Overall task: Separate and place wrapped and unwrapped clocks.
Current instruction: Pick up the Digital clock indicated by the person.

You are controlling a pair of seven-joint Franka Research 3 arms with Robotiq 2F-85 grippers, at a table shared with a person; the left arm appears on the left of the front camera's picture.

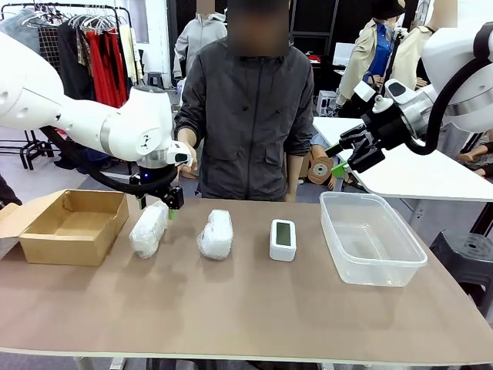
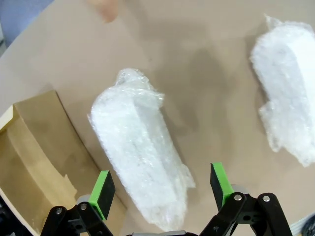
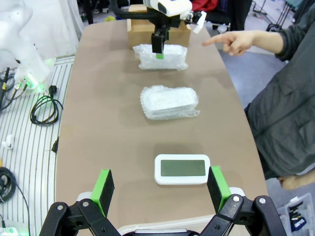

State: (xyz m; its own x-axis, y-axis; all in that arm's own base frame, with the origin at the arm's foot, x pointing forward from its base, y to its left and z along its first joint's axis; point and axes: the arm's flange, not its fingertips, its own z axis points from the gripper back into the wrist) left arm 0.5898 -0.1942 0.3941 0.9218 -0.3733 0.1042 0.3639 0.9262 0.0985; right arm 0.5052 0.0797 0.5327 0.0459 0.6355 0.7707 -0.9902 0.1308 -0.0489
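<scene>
Two wrapped clocks lie on the brown table: one bundle at the left and a second beside it. The bare white clock with a grey-green screen lies right of them. My left gripper hovers open just above the far end of the left bundle, its green pads either side of it without touching. My right gripper is open, raised well above the table's right part. In the right wrist view the bare clock lies between the open fingers' lines, far below, with the second bundle beyond.
An open cardboard box stands at the table's left end. A clear plastic bin stands at the right. A person stands at the far side, one hand pointing toward the left bundle.
</scene>
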